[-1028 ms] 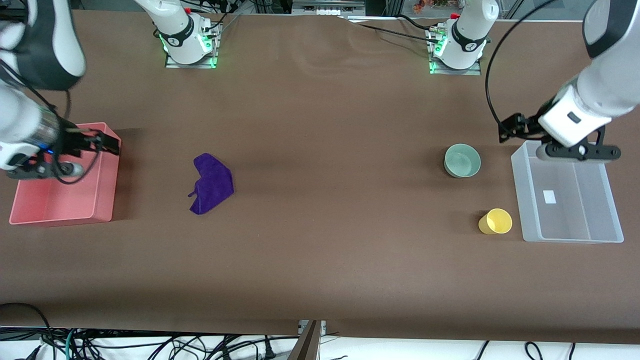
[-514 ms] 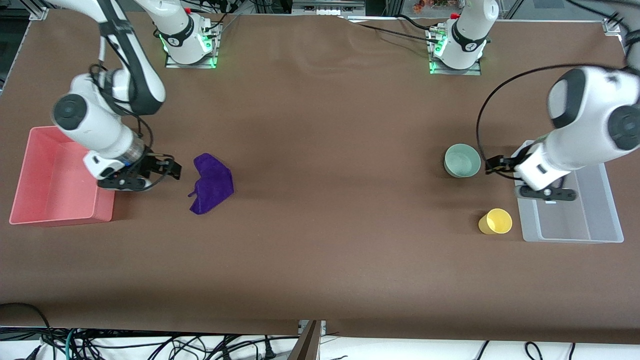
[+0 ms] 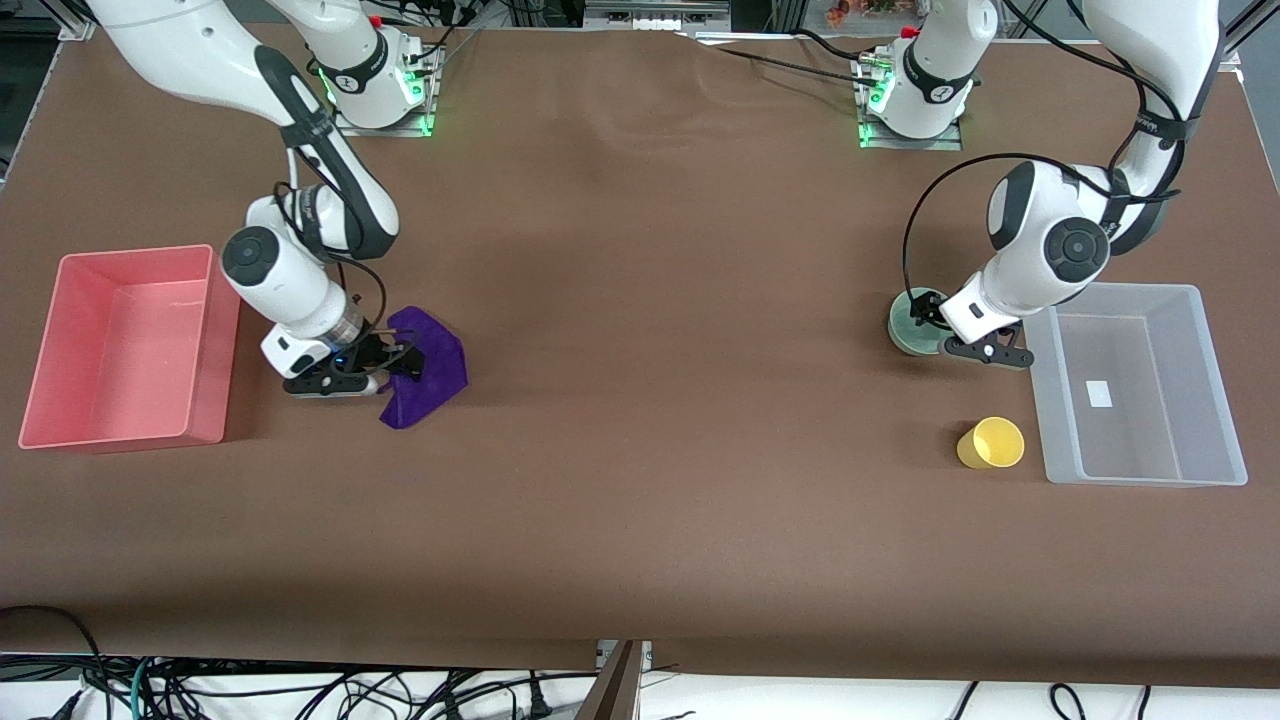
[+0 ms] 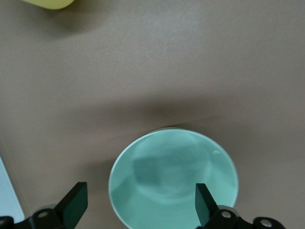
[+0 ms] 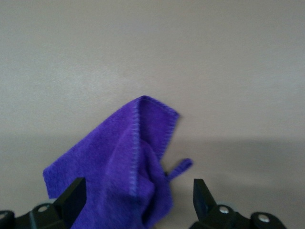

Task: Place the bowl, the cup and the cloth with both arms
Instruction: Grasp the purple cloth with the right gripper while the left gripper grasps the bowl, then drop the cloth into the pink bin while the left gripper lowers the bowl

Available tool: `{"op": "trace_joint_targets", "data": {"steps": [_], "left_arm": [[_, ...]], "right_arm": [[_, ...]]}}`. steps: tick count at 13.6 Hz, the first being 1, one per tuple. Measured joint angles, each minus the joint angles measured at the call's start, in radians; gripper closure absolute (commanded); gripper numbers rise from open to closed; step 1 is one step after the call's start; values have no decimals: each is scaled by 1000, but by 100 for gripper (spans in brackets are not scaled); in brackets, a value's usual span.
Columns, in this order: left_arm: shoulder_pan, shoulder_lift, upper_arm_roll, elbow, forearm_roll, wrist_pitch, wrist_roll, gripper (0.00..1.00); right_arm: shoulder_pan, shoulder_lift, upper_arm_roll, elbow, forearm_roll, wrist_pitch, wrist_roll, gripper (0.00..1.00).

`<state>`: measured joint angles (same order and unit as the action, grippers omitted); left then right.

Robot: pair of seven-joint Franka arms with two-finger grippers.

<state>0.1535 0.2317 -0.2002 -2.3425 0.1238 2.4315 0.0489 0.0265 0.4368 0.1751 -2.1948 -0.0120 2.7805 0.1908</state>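
Where the brown counter (image 3: 640, 480) ends at the front camera's edge, black cables (image 3: 330, 690) tangle on a pale floor; the two arm bases with green lights stand along the opposite edge. A pink bin (image 3: 215, 340) sits at the right arm's end, a clear bin (image 3: 1230, 400) at the left arm's end. The right gripper (image 3: 400, 362) hangs over the purple cloth (image 3: 435, 375), jaws spread, hiding part of the fabric. The left gripper (image 3: 925, 322) hovers over the mint bowl (image 3: 903, 330), jaws spread less wide than its rim; the wrist covers much of the bowl in the front view. The yellow cup (image 3: 990, 443) stands nearer the front camera, just beside the clear bin; the left wrist view shows only a sliver of it.
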Motion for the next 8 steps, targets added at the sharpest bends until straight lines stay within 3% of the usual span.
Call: {"op": "trace_joint_targets", "data": {"steps": [1, 2, 4, 5, 6, 8], "left_arm": [[5, 0, 0, -3, 10, 0, 20, 16], [8, 2, 1, -8, 13, 0, 53, 20], [13, 16, 1, -13, 13, 0, 137, 75], [17, 24, 1, -13, 13, 2, 161, 94], [19, 33, 1, -13, 13, 3, 177, 100], [21, 49, 1, -13, 13, 4, 191, 100]], "right_arm": [[9, 12, 0, 0, 0, 13, 14, 89], [16, 18, 0, 0, 0, 18, 21, 100], [26, 19, 0, 2, 0, 19, 25, 100], [28, 18, 0, 6, 0, 19, 25, 100], [29, 16, 0, 10, 0, 18, 25, 100], [26, 6, -2, 28, 0, -8, 25, 100]]}}
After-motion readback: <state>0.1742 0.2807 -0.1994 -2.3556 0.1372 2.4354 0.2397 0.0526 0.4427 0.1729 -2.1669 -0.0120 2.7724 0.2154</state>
